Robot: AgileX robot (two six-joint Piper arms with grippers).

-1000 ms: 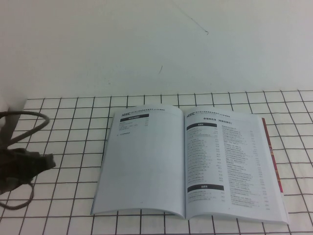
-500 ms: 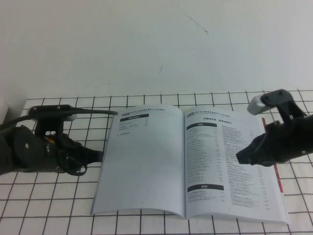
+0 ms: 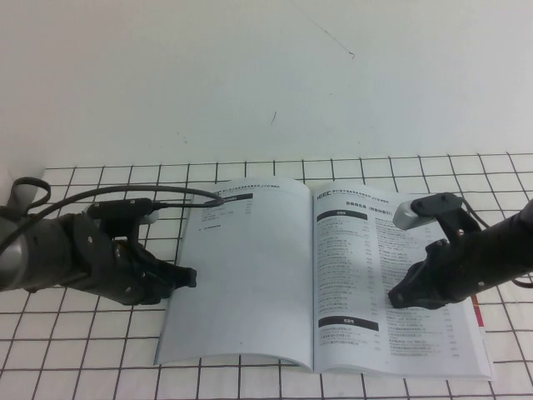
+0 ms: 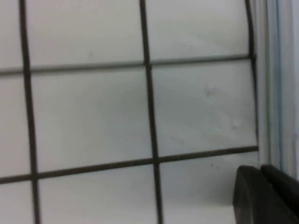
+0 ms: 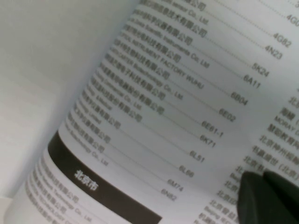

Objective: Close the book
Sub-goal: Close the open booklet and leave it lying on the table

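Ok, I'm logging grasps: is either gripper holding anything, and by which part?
Nothing looks held. The book lies flat and open. The left gripper sits at the outer edge of its left page, and the right gripper is over its right page.

Examining white table (image 3: 83, 367), ruled in a black grid nearer the robot, turning plain white farther back. Finding open book (image 3: 250, 283) lying flat on the grid, pages up, red cover edge showing along its right side. Noting left gripper (image 3: 185, 277) low over the grid just beside the book's left edge. Noting right gripper (image 3: 400, 297) over the right-hand page, contact not determinable.
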